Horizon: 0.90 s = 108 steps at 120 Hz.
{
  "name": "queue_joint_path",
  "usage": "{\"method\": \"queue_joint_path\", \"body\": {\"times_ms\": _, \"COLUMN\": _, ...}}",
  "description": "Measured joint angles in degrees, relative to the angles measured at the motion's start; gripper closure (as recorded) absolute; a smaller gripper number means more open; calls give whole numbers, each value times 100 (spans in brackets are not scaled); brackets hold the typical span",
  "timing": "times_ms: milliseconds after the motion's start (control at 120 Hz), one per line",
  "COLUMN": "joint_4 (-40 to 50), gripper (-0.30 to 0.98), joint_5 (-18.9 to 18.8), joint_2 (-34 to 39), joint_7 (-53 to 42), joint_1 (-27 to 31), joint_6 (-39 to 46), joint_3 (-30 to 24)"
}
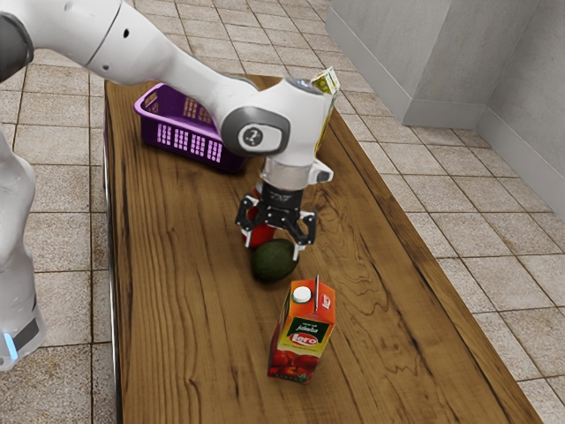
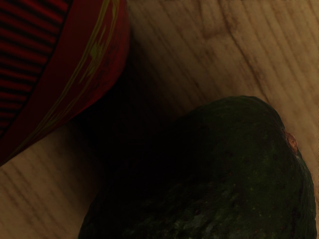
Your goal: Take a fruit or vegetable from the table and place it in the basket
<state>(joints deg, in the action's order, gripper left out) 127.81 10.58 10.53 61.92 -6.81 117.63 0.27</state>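
My gripper [image 1: 274, 251] is low over the table in the exterior view, its two fingers spread wide and open. Just below them lies a dark green avocado [image 1: 274, 262], with no visible grip on it. The avocado [image 2: 214, 174] appears large and close under my hand in the wrist view, its stem spot facing sideways. A purple basket [image 1: 190, 140] stands at the far end of the table, partly hidden by my arm.
Right by the avocado stands a red object [image 1: 260, 231], partly behind the gripper; in the wrist view this red container [image 2: 65, 64] has yellow lines. A juice carton [image 1: 303, 331] stands nearer the camera. Another carton [image 1: 327, 84] is behind the arm on the wooden table [image 1: 190, 291].
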Motion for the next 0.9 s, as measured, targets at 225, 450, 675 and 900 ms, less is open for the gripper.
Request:
{"method": "queue_joint_path", "body": {"times_ms": 225, "joint_4": -3, "gripper": 0, "joint_5": 58, "joint_2": -91, "joint_7": -7, "joint_1": 3, "joint_6": 116, "joint_3": -1}}
{"method": "queue_joint_path", "body": {"times_ms": 450, "joint_4": -2, "gripper": 0, "joint_5": 92, "joint_2": -211, "joint_7": -12, "joint_1": -22, "joint_6": 241, "joint_3": -1}}
{"method": "queue_joint_path", "body": {"times_ms": 675, "joint_4": 1, "gripper": 0, "joint_5": 187, "joint_2": -351, "joint_7": -16, "joint_1": -38, "joint_6": 316, "joint_3": -1}}
{"method": "queue_joint_path", "body": {"times_ms": 900, "joint_4": 1, "gripper": 17, "joint_5": 308, "joint_2": -395, "joint_7": -14, "joint_1": -30, "joint_6": 363, "joint_3": -1}}
